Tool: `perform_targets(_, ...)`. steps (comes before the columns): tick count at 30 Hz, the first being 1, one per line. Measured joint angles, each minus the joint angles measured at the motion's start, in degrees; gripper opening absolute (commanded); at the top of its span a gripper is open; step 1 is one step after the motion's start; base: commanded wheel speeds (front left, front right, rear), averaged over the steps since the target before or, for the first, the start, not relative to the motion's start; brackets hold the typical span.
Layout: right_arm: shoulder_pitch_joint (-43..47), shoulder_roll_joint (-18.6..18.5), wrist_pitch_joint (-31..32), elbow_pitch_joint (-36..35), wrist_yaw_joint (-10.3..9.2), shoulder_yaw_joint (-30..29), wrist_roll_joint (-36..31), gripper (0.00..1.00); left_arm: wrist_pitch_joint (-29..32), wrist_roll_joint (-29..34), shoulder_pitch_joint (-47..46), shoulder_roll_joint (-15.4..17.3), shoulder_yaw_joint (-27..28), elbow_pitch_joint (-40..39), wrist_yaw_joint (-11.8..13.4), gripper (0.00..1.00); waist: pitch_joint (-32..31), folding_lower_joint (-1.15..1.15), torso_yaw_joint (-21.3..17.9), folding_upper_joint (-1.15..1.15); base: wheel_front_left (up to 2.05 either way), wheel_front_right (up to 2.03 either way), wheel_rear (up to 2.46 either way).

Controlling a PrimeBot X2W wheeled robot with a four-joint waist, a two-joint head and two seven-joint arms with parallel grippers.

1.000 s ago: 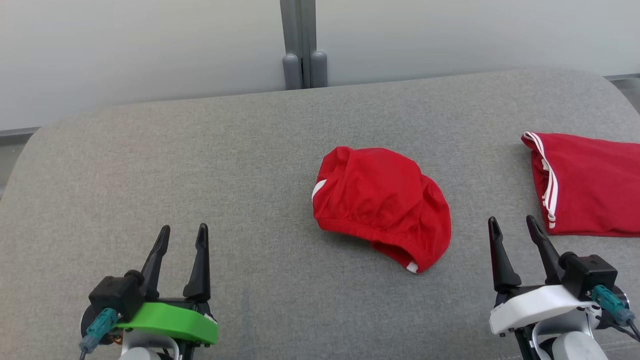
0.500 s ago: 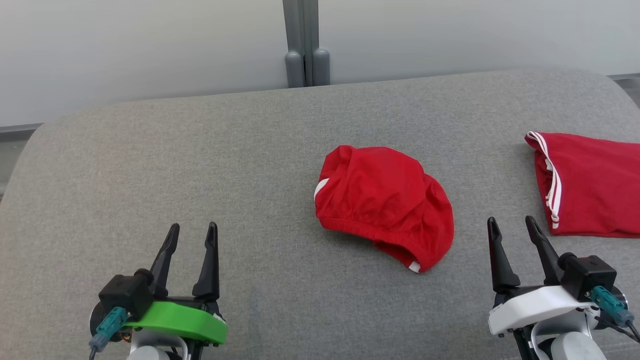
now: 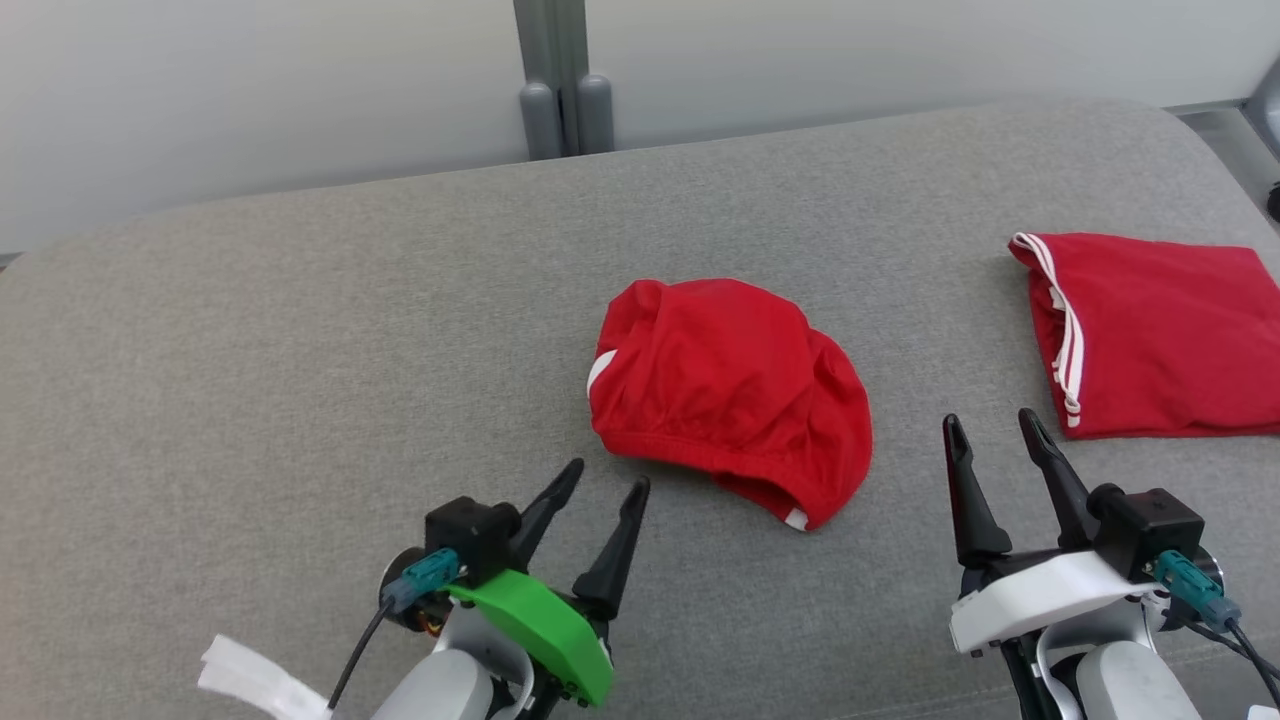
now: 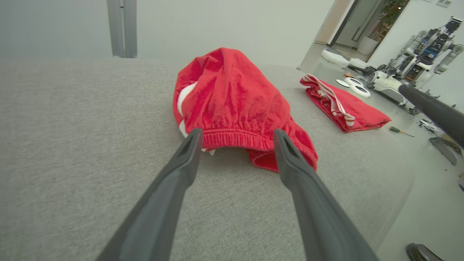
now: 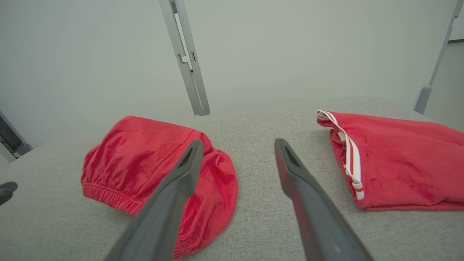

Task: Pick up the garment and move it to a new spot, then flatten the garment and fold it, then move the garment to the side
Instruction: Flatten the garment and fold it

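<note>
Red garment mid-frame, long axis upper-left to lower-right, waistband toward bottom; left gripper, right gripper spread, empty

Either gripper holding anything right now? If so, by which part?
Nothing held. Left gripper is open, just short of the crumpled red garment; right gripper is open, apart from it.

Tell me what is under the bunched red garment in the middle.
The bunched red garment rests on the grey fabric surface. A white stripe peeks out at its left edge. Anything else beneath the mound is hidden by the cloth.
</note>
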Motion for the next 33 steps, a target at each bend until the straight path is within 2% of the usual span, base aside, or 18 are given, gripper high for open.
perform_targets(5,-0.68,0.00,-0.25,0.46,0.00,1.27,0.67,1.00,5.04,-7.51,-4.54,-0.34,-7.69,4.49,0.00,1.00,1.03,0.00,-3.47,0.00,0.00,0.00,0.00)
perform_targets(9,-1.24,0.01,-0.65,0.89,0.00,1.41,0.93,1.00,5.76,-10.33,-8.25,-1.13,-11.94,8.81,0.00,1.00,2.09,0.00,-6.63,0.00,0.00,0.00,0.00)
perform_targets(16,-2.16,-0.04,-1.34,0.94,0.00,1.09,1.00,1.00,6.11,-14.92,-12.82,-2.71,-14.96,17.19,0.00,1.00,4.39,0.00,-12.09,0.00,0.00,0.00,0.00)
perform_targets(24,-2.42,-0.04,-1.77,0.96,0.00,1.12,1.01,1.00,4.68,-21.97,-17.47,-3.41,-17.91,19.39,0.00,1.00,7.38,0.00,-16.35,0.00,0.00,0.00,0.00)
perform_targets(25,-2.50,-0.04,-1.80,0.97,0.00,1.20,1.01,1.00,4.11,-22.14,-18.28,-3.42,-18.14,19.87,0.00,0.39,7.65,0.00,-16.77,0.00,0.00,0.00,0.00)
perform_targets(26,-2.57,-0.03,-1.83,1.01,0.00,1.30,1.01,1.00,2.79,-22.80,-18.97,-3.44,-17.94,20.23,0.00,0.00,7.90,0.00,-17.15,0.00,0.00,0.00,0.00)
perform_targets(33,-2.71,-0.04,-2.02,1.23,0.00,0.30,0.99,1.00,-0.80,-27.72,-22.69,-3.37,-19.59,16.90,0.00,0.00,8.16,0.00,-17.17,0.00,0.00,0.00,0.00)
